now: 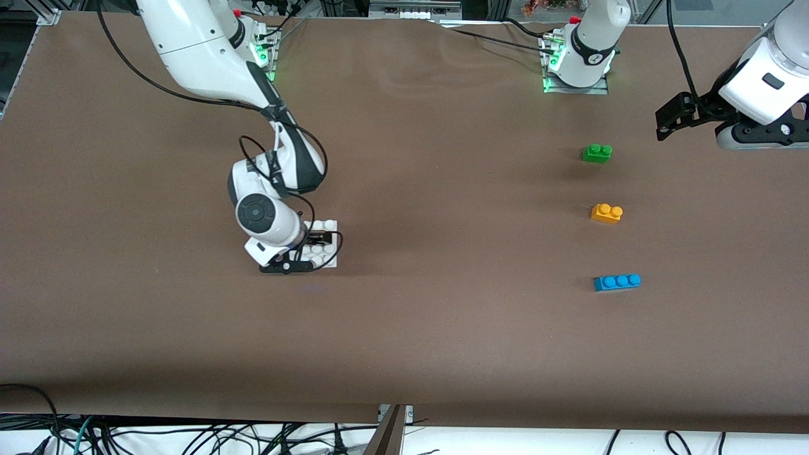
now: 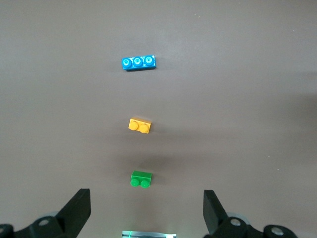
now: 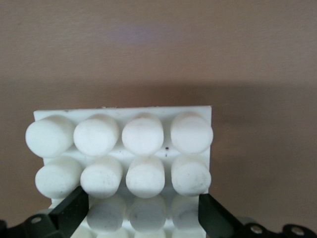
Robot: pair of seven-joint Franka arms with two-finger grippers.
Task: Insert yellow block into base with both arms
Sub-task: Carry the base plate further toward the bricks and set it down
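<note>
The yellow block lies on the table toward the left arm's end, between a green brick and a blue brick; it also shows in the left wrist view. The white studded base lies toward the right arm's end. My right gripper is low over the base, open, its fingers straddling the base's studs without closing on them. My left gripper is open and empty, up in the air over the table beside the green brick; in its wrist view nothing is between the fingers.
A green two-stud brick lies farther from the front camera than the yellow block, and a blue three-stud brick lies nearer. Both show in the left wrist view: the green brick and the blue brick. Brown table cover throughout.
</note>
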